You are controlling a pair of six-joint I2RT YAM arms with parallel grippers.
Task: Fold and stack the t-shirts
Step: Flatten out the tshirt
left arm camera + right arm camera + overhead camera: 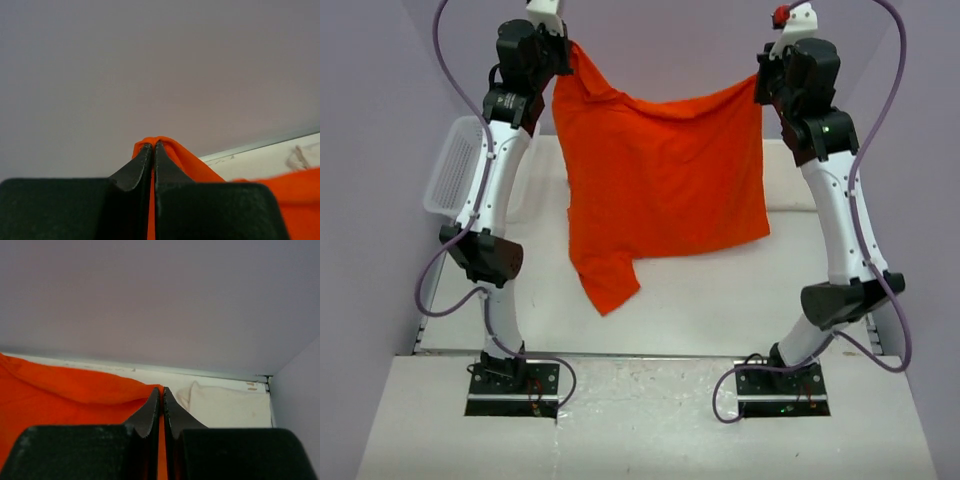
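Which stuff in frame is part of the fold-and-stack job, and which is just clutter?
Job:
orange-red t-shirt, held up by the left fingers and right fingers
cream-white t-shirt, lying on the table

Lying about:
white lattice basket, at the table's left edge

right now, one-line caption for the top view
Left claw and right claw hold the orange t-shirt spread above the table

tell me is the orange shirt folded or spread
Spread: orange shirt hangs open between left tool and right tool, each pinching a top corner.
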